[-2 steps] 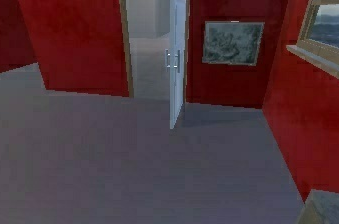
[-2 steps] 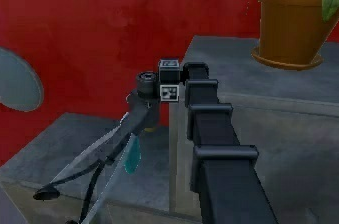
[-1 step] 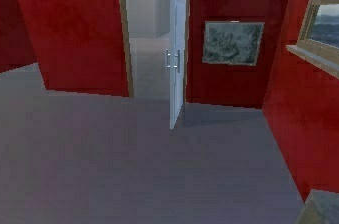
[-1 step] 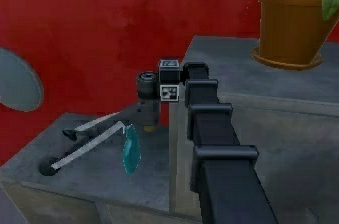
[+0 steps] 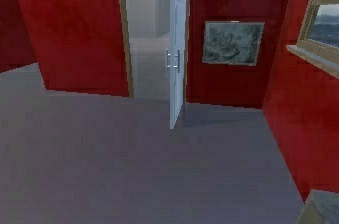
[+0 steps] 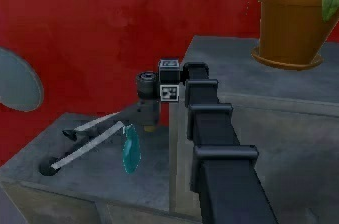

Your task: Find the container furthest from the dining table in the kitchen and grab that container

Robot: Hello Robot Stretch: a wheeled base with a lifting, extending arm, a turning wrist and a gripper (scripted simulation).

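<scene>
Our arm (image 6: 222,150) reaches out over the corner of a low grey table (image 6: 32,165), and the gripper (image 6: 145,118) stands at its far end above that top. A small teal object (image 6: 130,152) is on the table at or behind the fingers, so we cannot tell whether the gripper has hold of anything. It stands upright on its edge. It does not have a container's shape. Just right of the arm a taller grey block (image 6: 277,90) carries a brown plant pot (image 6: 295,35), set well back on its top. We take the pot for room furnishing, not our target. Nothing around us marks this red-walled room as a kitchen, so we judge the container to be in another room and cannot place it from here. In the forward view the grey floor (image 5: 127,150) lies broad and bare up to a white door (image 5: 178,70), which stands ajar with a pale room behind it; that looks like our way on. A framed picture (image 5: 234,43) hangs right of the door, and a window (image 5: 332,28) sits in the side wall. We should mind the door's edge, the grey corner (image 5: 334,207) at that view's lower right, and the table and block beside our outstretched arm when turning.
</scene>
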